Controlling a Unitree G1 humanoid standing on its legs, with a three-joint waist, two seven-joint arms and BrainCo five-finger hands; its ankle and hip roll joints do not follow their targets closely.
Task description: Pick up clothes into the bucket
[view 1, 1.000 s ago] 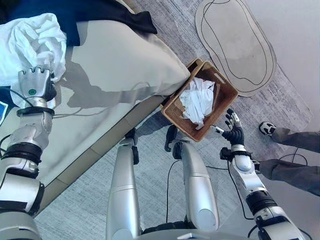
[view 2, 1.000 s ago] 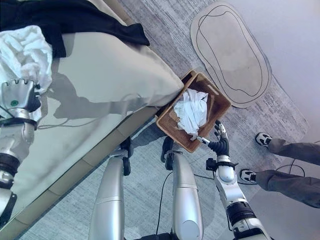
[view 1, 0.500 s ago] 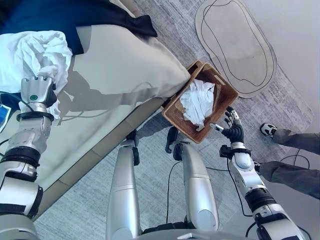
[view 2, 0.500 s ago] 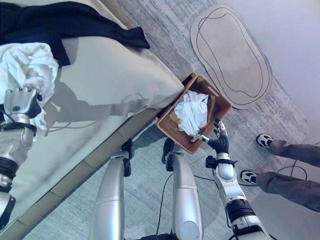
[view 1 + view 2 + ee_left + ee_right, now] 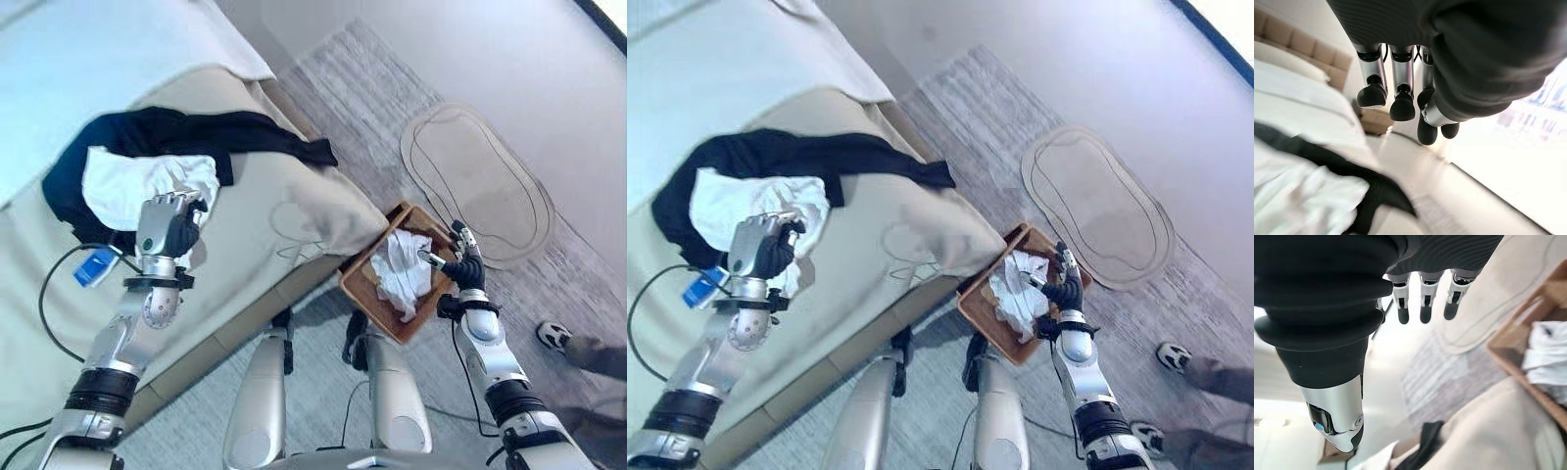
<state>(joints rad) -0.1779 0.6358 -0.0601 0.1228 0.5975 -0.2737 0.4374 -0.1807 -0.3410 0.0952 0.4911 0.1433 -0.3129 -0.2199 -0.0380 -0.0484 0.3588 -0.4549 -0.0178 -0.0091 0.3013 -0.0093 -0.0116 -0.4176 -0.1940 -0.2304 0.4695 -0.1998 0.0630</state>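
Observation:
A white garment (image 5: 127, 181) lies crumpled on the beige bed (image 5: 284, 220), on top of a black garment (image 5: 245, 132). My left hand (image 5: 168, 227) hovers at the white garment's near edge with curled fingers (image 5: 1400, 105) that hold nothing; the cloth (image 5: 1298, 196) lies past them. The brown wicker basket (image 5: 358, 294) stands on the floor at the bed's corner with a white cloth (image 5: 400, 274) inside. Over the basket's right rim my right hand (image 5: 468, 269) is open, its fingers (image 5: 1422, 308) straight and empty.
An oval beige mat (image 5: 480, 181) lies on the grey carpet beyond the basket. A small blue packet rests on the bed by my left arm. A person's shoe (image 5: 554, 336) shows at the right.
The camera has tilted up, so more of the bed and floor show. My left hand has lifted off the white garment. My right hand stays by the basket.

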